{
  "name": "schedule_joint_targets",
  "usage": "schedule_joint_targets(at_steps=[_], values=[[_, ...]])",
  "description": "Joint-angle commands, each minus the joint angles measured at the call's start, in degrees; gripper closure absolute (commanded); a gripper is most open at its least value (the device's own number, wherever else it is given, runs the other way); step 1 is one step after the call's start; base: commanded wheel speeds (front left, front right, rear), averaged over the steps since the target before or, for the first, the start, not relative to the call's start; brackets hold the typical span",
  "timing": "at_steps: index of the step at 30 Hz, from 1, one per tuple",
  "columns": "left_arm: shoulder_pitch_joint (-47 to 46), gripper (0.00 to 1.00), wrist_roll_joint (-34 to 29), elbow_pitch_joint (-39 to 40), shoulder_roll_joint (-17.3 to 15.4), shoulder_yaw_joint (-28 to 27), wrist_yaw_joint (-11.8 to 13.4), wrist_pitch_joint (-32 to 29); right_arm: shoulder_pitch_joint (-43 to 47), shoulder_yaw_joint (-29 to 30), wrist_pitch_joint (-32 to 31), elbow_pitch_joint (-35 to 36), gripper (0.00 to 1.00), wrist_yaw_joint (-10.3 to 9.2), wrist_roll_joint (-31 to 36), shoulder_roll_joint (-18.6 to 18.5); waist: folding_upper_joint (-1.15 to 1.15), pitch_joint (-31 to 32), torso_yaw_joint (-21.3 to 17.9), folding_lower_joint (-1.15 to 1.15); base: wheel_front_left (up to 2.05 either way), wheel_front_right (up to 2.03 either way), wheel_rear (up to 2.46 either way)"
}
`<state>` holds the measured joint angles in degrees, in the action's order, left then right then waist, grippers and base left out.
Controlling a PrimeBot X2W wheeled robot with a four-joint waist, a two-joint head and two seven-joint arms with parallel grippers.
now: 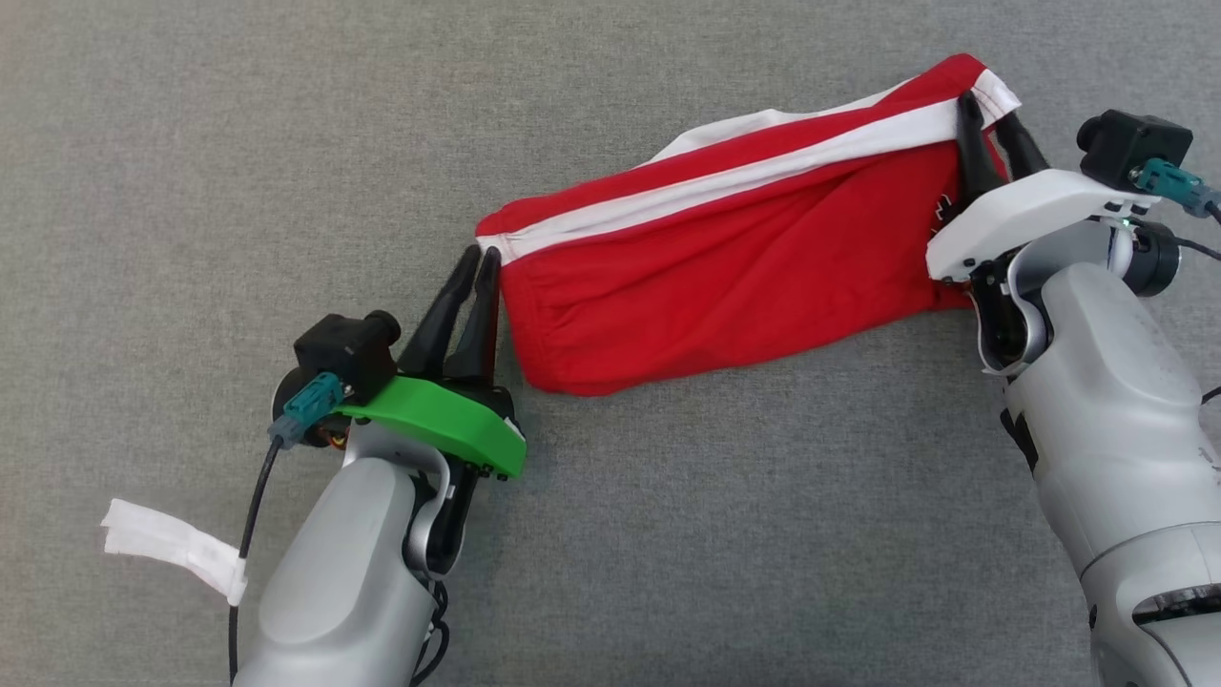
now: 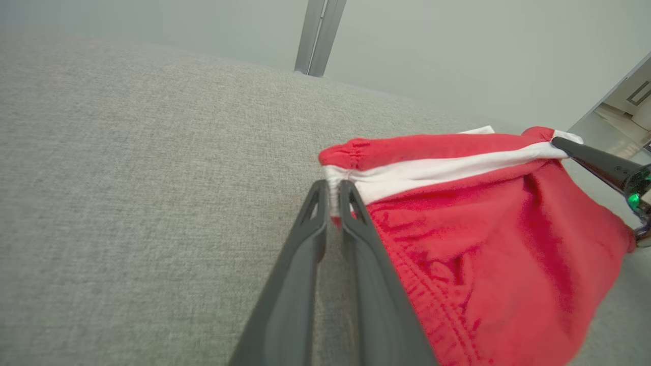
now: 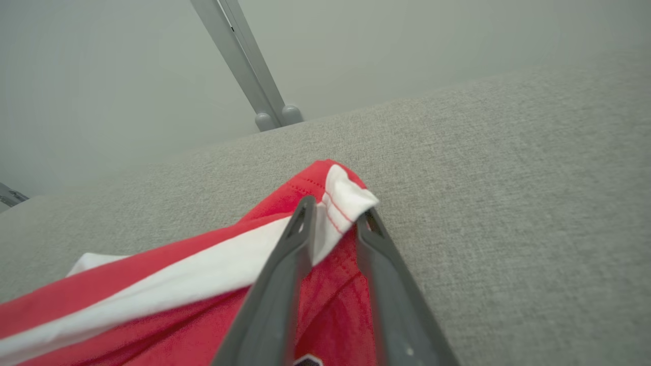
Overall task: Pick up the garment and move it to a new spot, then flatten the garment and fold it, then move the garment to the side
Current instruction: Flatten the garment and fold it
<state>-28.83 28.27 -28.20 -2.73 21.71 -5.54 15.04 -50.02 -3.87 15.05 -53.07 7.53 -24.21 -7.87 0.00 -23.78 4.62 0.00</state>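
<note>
The garment (image 1: 725, 258) is red with a white stripe and lies bunched in a long band on the grey cloth surface. My left gripper (image 1: 479, 253) is at its left corner. In the left wrist view (image 2: 333, 190) its fingers stand almost together, with the white stripe's end of the garment (image 2: 483, 229) pinched between the tips. My right gripper (image 1: 990, 107) is at the garment's far right corner. In the right wrist view (image 3: 338, 208) its fingers are spread, and the white hem of the garment (image 3: 203, 274) sits loosely between them.
The grey fabric tabletop (image 1: 191, 143) extends wide to the left and in front. A white strip (image 1: 172, 549) hangs off the left arm's cable. A metal post (image 2: 320, 35) rises behind the table's far edge, also visible as the post (image 3: 244, 61).
</note>
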Motion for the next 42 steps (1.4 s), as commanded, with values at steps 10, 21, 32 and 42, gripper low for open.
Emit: schedule_joint_targets(at_steps=[10,21,32,42], values=[[6.1,0.0,-2.9,4.4,-0.3,-3.8,3.6,0.2,7.6,2.0,0.2,7.4,0.0,-0.09,6.4,-0.4,0.0,3.2,-0.6,0.0,0.0,0.0,0.0],[11.4,0.0,-4.5,6.7,-0.3,-6.0,4.3,0.2,11.6,0.1,0.2,3.0,0.0,-0.09,7.9,-1.6,0.0,5.4,0.2,0.0,0.0,0.0,0.0],[10.9,0.0,-5.6,7.5,-0.3,-5.6,4.5,0.2,8.6,2.7,0.2,3.6,0.0,-0.09,7.7,-0.5,0.0,4.3,1.8,0.0,0.0,0.0,0.0],[10.8,0.0,-4.9,6.8,-0.3,-5.2,4.4,0.2,4.7,7.6,0.2,-5.2,0.0,-0.08,12.4,-0.9,0.0,3.1,4.2,0.0,0.0,0.0,0.0]])
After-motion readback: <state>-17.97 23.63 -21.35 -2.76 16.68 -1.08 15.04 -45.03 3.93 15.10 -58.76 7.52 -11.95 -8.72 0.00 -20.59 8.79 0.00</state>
